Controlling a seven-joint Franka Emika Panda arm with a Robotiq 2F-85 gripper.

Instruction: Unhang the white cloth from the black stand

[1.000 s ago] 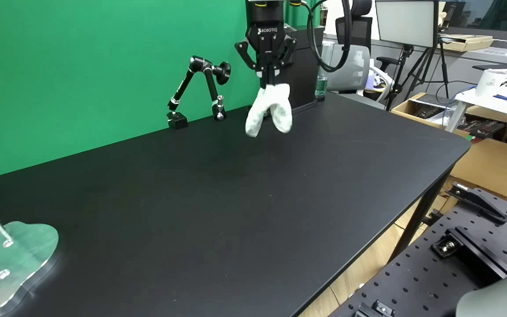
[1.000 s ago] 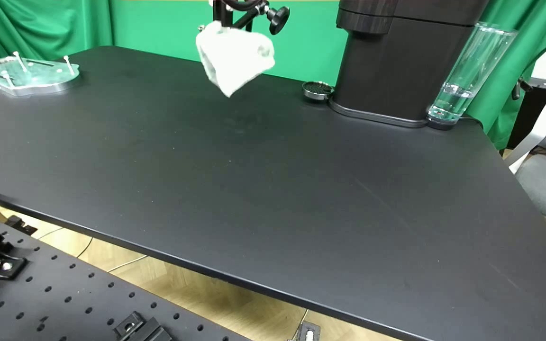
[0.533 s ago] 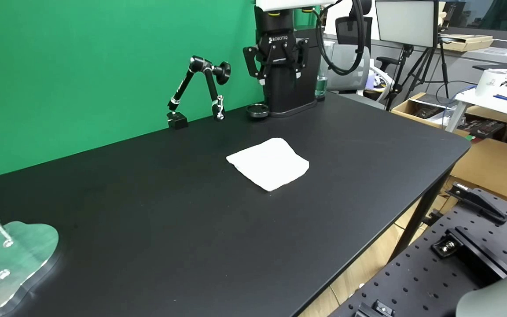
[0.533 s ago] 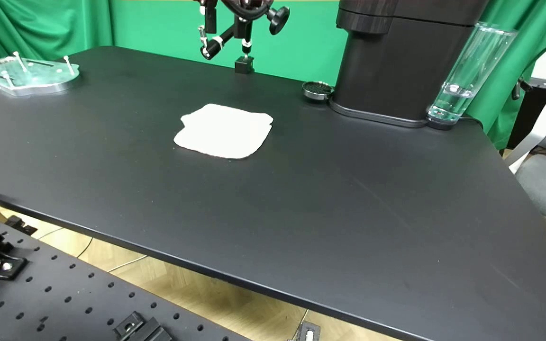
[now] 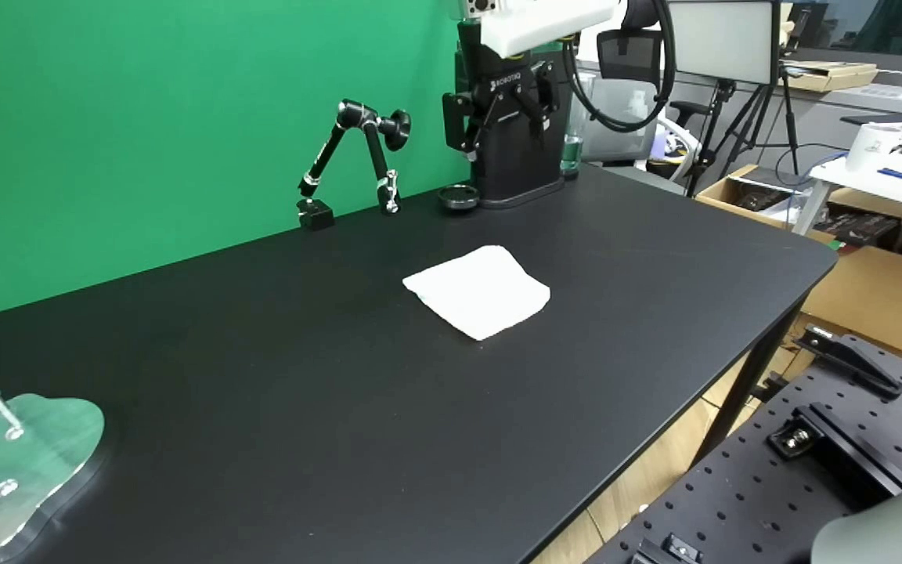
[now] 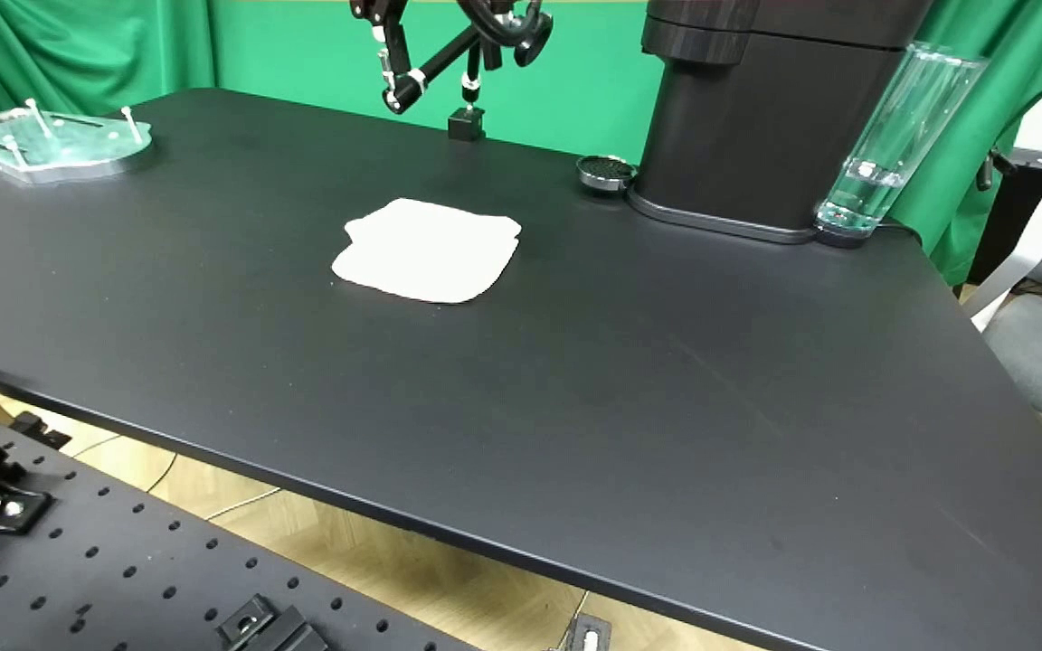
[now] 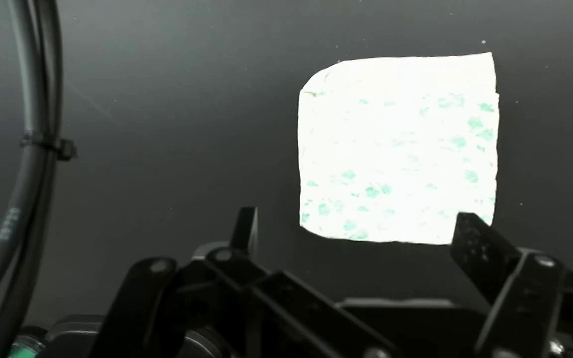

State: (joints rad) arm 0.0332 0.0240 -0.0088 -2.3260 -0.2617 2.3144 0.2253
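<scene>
In the wrist view the gripper (image 7: 357,216) stands wide, its 2 fingers (image 7: 483,253) spread with nothing held between them. The cloth (image 7: 398,149) lies flat on the desk (image 7: 192,164), green flecks showing, 1 corner rounded, perhaps tucked under. 1 finger overlaps its edge from this angle, which alone cannot tell touching from apart.

In an exterior view the gripper hangs well above the cloth (image 5: 478,291), so they are apart. The stand (image 5: 375,150) is near the green wall (image 5: 185,117) with nothing draped over it. I judge the unhanging done, and the step in hand to be taking the arm away. Do it by rising straight up, fingers spread, before any sideways swing: thin cloth would probably ruck or follow a fingertip that grazed it. The black machine (image 5: 510,172) lines up behind the gripper here, so check depth before turning that way.

In an exterior view the machine (image 6: 747,127) is well to the side. The gripper shows only in part at the top edge, overlapping the stand (image 6: 466,125); mind the looping cable (image 6: 501,34), which might catch there. The cloth looks settled, so leave it be.
</scene>
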